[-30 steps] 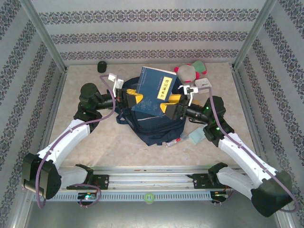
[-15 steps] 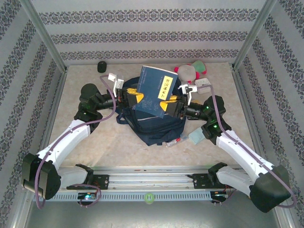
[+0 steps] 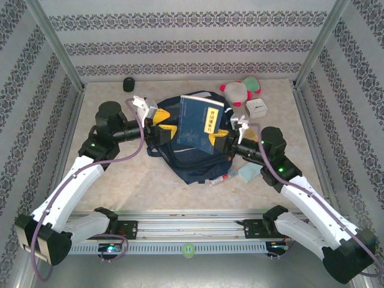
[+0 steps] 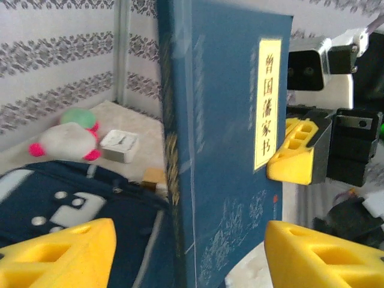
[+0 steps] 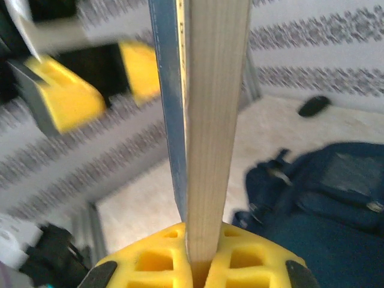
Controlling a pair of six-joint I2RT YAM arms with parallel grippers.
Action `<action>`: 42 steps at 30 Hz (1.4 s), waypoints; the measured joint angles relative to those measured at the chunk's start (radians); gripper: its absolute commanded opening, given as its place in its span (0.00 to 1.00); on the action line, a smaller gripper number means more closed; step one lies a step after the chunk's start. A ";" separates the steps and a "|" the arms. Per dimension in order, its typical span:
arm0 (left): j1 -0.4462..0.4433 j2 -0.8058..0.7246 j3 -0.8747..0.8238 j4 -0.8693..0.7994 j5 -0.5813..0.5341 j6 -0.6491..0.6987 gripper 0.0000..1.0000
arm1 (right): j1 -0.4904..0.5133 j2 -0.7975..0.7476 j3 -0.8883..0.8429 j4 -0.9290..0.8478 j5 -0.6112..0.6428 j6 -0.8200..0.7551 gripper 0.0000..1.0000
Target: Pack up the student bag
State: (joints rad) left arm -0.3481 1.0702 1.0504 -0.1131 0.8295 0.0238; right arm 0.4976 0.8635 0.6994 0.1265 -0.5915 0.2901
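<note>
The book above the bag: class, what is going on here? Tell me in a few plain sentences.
The right tool is shut on the lower edge of a blue book and holds it upright over the navy bag, which lies on the table. The left tool is open, with a finger on each side of the book and not gripping it. The book is not yet inside the bag. A plush toy and a small white box lie behind.

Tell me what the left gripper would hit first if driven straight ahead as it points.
The blue book, standing on edge just ahead of the open left gripper and pinched by the right gripper. Depth is unclear, but nothing seems to lie between.
</note>
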 measured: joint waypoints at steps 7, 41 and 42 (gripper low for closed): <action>-0.047 -0.021 0.095 -0.334 -0.081 0.359 0.75 | 0.126 0.004 0.005 -0.311 0.198 -0.359 0.00; -0.109 0.059 -0.074 0.086 0.130 0.079 0.00 | -0.225 -0.119 -0.175 0.049 -0.269 -0.174 0.79; -0.109 0.064 -0.074 0.122 0.149 0.053 0.00 | -0.225 -0.102 -0.175 0.095 -0.298 -0.130 0.79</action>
State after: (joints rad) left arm -0.4576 1.1339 0.9760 0.0086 0.9787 0.0765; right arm 0.2722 0.7616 0.5240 0.2214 -0.8890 0.1604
